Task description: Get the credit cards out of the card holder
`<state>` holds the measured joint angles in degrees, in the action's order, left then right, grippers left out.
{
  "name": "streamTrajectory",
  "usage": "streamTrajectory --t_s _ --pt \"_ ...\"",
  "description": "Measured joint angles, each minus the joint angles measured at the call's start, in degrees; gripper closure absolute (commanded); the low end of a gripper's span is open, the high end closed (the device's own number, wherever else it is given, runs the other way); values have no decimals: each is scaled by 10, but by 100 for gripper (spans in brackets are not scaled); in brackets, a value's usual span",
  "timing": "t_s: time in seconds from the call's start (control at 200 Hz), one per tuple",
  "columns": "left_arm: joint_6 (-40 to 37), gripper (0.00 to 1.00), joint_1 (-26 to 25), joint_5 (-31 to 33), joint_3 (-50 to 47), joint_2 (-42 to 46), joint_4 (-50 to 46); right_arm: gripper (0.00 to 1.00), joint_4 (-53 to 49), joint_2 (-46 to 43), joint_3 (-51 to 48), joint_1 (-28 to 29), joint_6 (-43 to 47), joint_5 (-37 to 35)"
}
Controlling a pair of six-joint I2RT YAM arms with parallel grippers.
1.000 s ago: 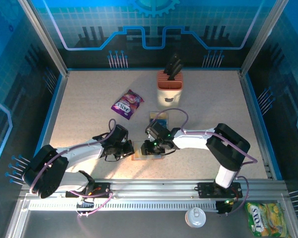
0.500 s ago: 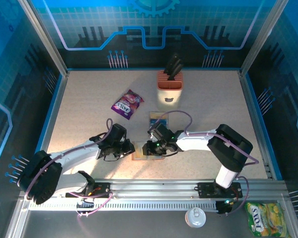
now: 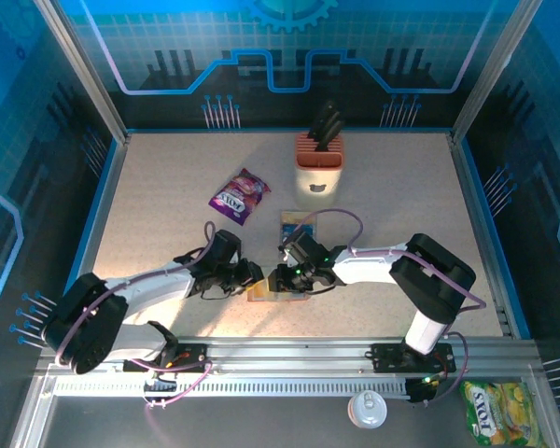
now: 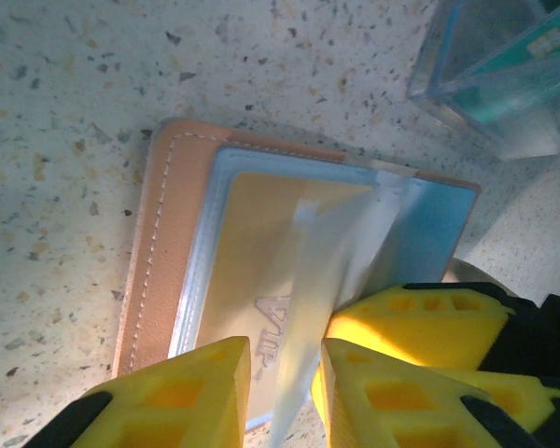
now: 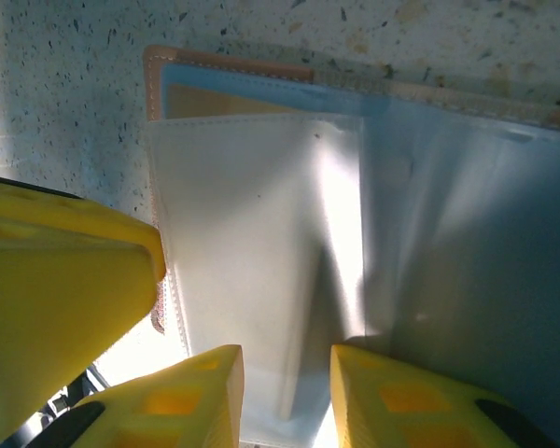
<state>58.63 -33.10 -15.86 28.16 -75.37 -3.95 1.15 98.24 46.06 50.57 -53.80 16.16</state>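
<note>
- Top external: over the last second my left gripper (image 3: 250, 276) has slid right, from beside the card holder (image 3: 259, 295) to over its left edge, nearly meeting the right gripper (image 3: 282, 279). I judge both are now placed to work a card free.
- Left wrist: its fingers (image 4: 210, 397) straddle a clear flap (image 4: 355, 224); I cannot tell whether they pinch it.
- The holder lies open on the table (image 4: 75, 93), a tan card (image 4: 252, 243) in its blue pocket.
- Right wrist: the fingers (image 5: 187, 392) stand slightly apart over a clear sleeve (image 5: 252, 243), gripping nothing.
- Teal credit cards (image 4: 504, 84) show through a clear case (image 4: 439, 56) just beyond.
</note>
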Motion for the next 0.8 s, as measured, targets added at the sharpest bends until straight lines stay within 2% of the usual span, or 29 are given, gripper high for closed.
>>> streamTrajectory --t_s 0.495,0.8 --pt "15 79 0 -21 -3 -27 37 68 -4 -5 0 0 -3 2" --pt "15 77 -1 -22 -1 -13 26 68 -58 -78 2 0 8 -18"
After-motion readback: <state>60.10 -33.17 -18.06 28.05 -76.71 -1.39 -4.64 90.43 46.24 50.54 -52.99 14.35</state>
